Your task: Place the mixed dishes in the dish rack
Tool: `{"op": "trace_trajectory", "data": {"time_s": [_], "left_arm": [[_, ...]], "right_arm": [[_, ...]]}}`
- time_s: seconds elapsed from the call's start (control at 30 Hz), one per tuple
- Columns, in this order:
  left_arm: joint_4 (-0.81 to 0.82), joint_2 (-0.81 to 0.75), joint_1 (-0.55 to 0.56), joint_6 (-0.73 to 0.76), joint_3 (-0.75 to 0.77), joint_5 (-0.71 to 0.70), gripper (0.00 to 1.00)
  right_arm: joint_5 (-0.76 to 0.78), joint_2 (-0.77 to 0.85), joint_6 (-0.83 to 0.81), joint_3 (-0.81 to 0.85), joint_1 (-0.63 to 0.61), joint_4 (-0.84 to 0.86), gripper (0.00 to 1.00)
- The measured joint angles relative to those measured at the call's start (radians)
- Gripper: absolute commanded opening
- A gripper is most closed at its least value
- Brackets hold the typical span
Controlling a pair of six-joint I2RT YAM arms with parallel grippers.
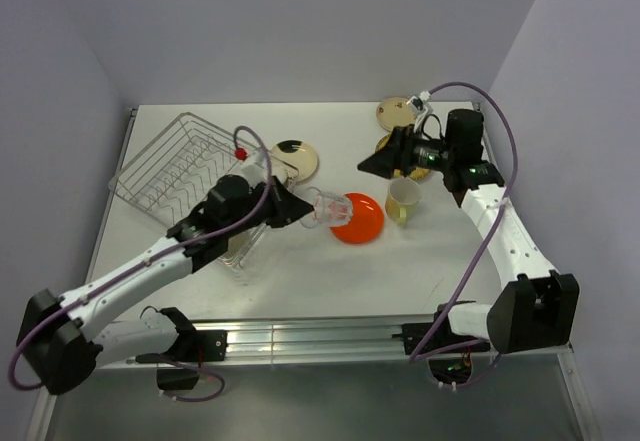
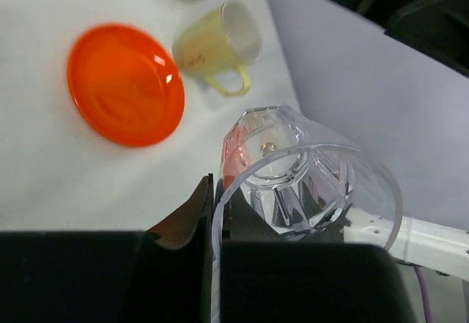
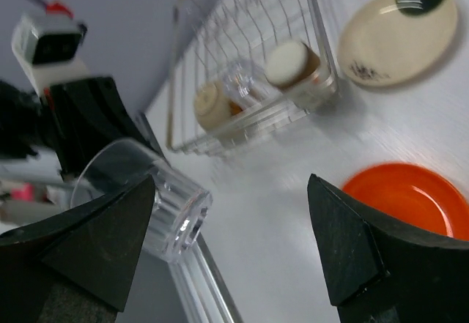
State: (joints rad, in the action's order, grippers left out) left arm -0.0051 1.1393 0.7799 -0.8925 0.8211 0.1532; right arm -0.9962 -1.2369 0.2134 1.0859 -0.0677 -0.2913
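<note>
The dish rack (image 1: 165,166) sits far left. The left claw (image 1: 298,207) is clenched on the rim of a clear glass (image 1: 325,208), which juts sideways past its fingertips, just beside the orange plate (image 1: 360,219). The right claw (image 1: 368,166) hangs released and empty near the pale yellow mug (image 1: 402,201).

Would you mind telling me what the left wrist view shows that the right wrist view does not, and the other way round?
Only the left wrist view shows the pale yellow mug. Only the right wrist view shows the dish rack, with a few pieces already inside, and a cream patterned plate beside it. Both show the orange plate and the clear glass, gripped at its rim by the left gripper.
</note>
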Motion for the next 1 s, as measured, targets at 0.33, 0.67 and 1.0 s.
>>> {"op": "trace_trajectory", "data": {"time_s": [0.33, 0.67, 1.0], "left_arm": [[0.208, -0.335, -0.143, 0.039, -0.18, -0.047, 0.0], [0.329, -0.264, -0.23, 0.026, -0.185, -0.014, 0.0], [0.43, -0.227, -0.296, -0.033, -0.185, 0.082, 0.0]], "right_arm": [[0.069, -0.209, 0.912, -0.029, -0.192, 0.677, 0.99], [0.047, -0.317, 1.372, -0.065, -0.347, 1.093, 1.0], [0.087, -0.357, 1.518, -0.093, -0.354, 1.275, 1.0]]}}
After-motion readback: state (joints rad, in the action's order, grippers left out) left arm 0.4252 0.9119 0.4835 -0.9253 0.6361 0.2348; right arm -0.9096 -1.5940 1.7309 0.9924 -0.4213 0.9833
